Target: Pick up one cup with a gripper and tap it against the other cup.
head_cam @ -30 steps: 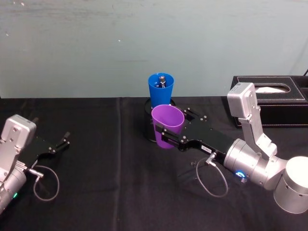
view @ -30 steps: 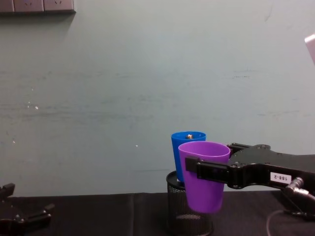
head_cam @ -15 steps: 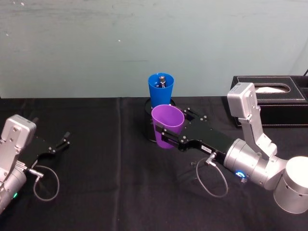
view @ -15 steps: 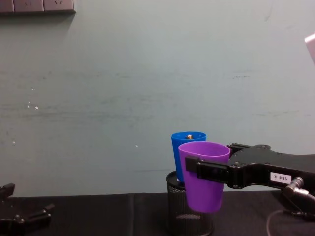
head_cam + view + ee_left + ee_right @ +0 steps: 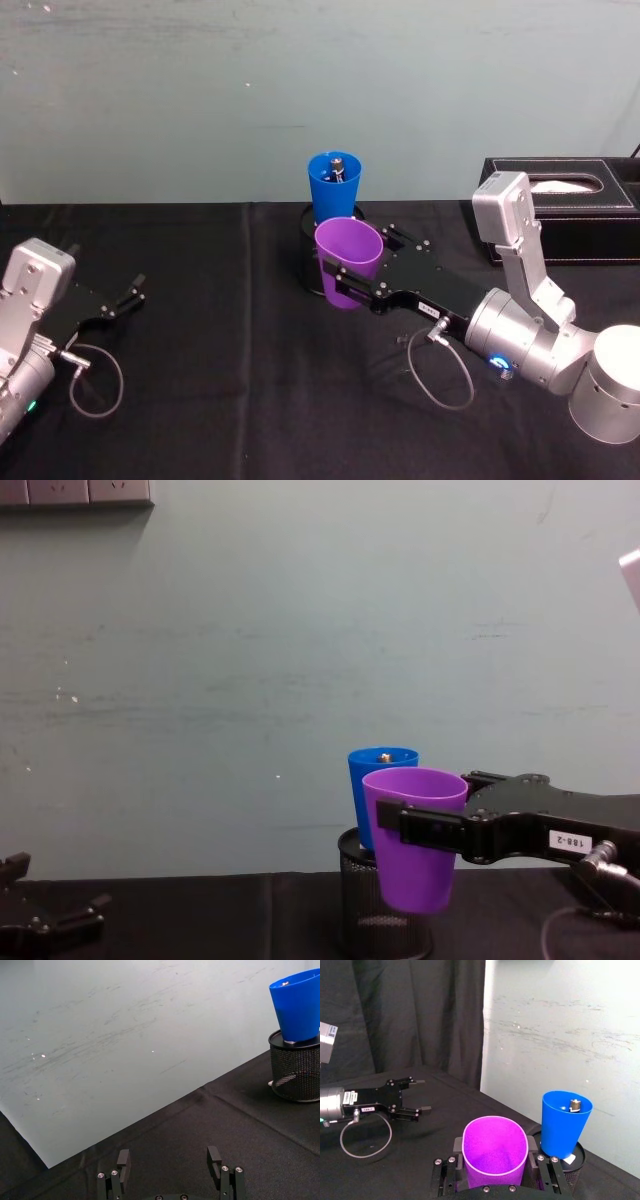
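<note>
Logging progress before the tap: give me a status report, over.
Right gripper shut on purple cup, held aloft. Purple cup close beside blue cup, which sits on mesh holder; contact unclear. Left gripper open, parked left.

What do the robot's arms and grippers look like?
Both arms are silver-grey cylinders. The right gripper and left gripper are black flat-fingered claws, each with a looping cable. The right one bears a white label; its arm shows a blue light.
</note>
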Motion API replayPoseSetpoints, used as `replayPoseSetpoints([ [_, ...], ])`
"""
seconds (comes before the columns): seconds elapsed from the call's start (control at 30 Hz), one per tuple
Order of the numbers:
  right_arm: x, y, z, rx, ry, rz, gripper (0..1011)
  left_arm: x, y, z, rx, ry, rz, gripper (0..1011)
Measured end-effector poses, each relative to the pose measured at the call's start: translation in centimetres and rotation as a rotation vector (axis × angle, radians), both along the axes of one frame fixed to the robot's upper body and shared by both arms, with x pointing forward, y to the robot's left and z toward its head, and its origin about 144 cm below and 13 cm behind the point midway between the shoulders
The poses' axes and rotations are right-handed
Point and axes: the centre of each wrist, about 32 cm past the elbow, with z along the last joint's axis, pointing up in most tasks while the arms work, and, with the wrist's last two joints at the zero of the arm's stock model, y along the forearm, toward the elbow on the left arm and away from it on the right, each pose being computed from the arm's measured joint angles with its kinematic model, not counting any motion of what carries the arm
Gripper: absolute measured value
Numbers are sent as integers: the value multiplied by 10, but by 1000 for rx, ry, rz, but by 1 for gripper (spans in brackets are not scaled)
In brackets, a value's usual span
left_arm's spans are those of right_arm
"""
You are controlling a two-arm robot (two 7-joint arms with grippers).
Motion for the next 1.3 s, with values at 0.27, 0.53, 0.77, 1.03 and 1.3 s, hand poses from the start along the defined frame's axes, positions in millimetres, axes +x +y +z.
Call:
replayPoseSetpoints([
  [0.27,0,0,0,0,0,0,718,0,0,0,0,0,0,1000],
  [0.53,0,0,0,0,0,0,718,0,0,0,0,0,0,1000],
  [0.77,0,0,0,0,0,0,718,0,0,0,0,0,0,1000],
  [1.03,0,0,0,0,0,0,718,0,0,0,0,0,0,1000],
  [1.3,0,0,0,0,0,0,718,0,0,0,0,0,0,1000],
])
